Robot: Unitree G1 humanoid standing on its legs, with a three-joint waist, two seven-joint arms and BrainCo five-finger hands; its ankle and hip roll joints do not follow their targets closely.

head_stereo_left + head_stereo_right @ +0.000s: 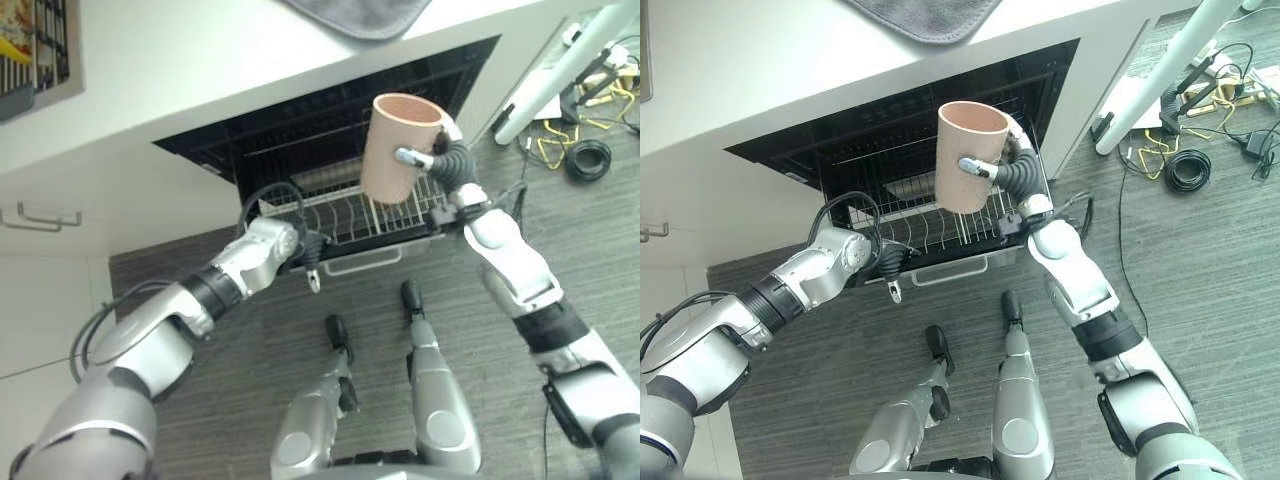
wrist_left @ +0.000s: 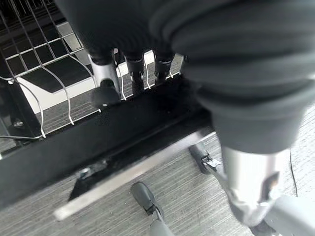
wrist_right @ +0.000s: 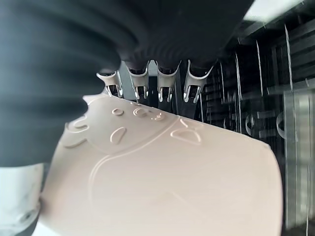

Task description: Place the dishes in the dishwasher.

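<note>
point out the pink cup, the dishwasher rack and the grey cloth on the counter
pink cup (image 1: 398, 150), left eye view, middle of its side wall
dishwasher rack (image 1: 930, 232), right eye view, front wire tines
grey cloth (image 1: 925, 15), right eye view, centre of the fabric

White bench (image 1: 200, 60) above the open dishwasher, grey folded cloth (image 1: 365, 15) lying at its far edge. Grey wood-grain floor (image 1: 250, 380) below; coiled black cable (image 1: 588, 158) and yellow cables (image 1: 550, 150) lie on it, right of the dishwasher.

head eyes: downward, share rack (image 1: 340, 215) | wrists: close-up
</note>
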